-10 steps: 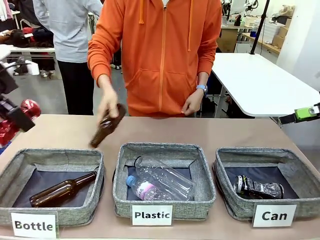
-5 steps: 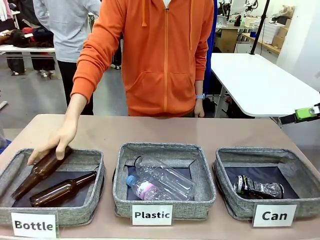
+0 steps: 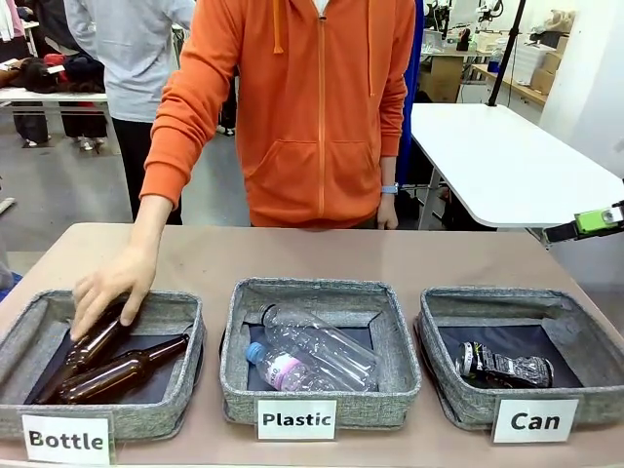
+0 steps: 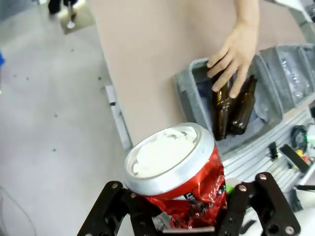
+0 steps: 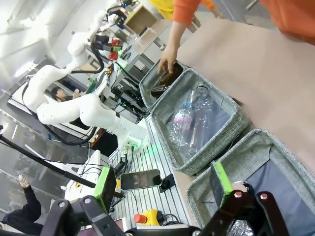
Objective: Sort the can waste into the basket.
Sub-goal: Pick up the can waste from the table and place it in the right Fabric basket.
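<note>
My left gripper (image 4: 182,199) is shut on a crushed red can (image 4: 189,189) with a silver top, held over the floor beside the table's left end. A second crushed can (image 3: 502,366), black and silver, lies in the grey basket labelled "Can" (image 3: 570,331) at the front right. My right gripper (image 5: 162,189) is open with nothing between its green pads (image 5: 105,187). It hangs off the table's right side, above and outside the Can basket (image 5: 275,157). In the front view a green pad of the right gripper (image 3: 593,222) pokes in at the right edge.
A person in an orange hoodie stands at the far side, one hand (image 3: 112,288) on a brown bottle (image 3: 88,346) in the "Bottle" basket (image 3: 166,307), beside another brown bottle (image 3: 122,370). The middle "Plastic" basket (image 3: 322,292) holds clear plastic bottles (image 3: 317,351).
The person has lowered a brown bottle into the Bottle basket and still has a hand on it. My left arm with the red can has drawn out of the front view to the left.
</note>
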Controlling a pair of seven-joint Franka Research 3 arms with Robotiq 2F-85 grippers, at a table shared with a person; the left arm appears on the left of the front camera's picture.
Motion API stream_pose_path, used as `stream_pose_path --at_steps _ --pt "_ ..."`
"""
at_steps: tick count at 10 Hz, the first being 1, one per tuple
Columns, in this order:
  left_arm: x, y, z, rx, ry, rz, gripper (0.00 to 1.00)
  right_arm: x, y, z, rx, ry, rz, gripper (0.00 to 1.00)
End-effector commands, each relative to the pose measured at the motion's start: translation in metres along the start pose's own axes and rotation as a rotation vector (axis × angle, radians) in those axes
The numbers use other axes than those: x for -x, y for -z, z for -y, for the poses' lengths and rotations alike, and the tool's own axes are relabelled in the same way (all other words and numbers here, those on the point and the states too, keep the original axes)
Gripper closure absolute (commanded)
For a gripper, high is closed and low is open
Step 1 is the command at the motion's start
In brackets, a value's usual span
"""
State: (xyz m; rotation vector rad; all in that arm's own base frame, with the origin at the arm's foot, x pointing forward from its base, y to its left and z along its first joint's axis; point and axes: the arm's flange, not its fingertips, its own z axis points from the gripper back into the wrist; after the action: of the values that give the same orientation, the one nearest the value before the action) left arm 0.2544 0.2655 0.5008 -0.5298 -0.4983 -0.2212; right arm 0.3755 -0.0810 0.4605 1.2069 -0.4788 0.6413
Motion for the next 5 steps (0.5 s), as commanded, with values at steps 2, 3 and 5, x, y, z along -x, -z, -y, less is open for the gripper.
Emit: stream_pose_path --at_steps 2,3,5 --pt "-0.018 0.004 0.007 0.017 0.051 -0.029 0.98 0.001 0.001 -0.001 0.005 -0.019 -0.001 0.0" --pt "-0.024 0.009 0.018 0.008 0.067 -0.047 0.98 0.001 0.001 -0.001 0.005 -0.019 -0.001 0.0" --pt "-0.038 0.026 0.062 0.029 0.148 -0.061 0.98 0.001 0.001 -0.001 0.005 -0.019 -0.001 0.0"
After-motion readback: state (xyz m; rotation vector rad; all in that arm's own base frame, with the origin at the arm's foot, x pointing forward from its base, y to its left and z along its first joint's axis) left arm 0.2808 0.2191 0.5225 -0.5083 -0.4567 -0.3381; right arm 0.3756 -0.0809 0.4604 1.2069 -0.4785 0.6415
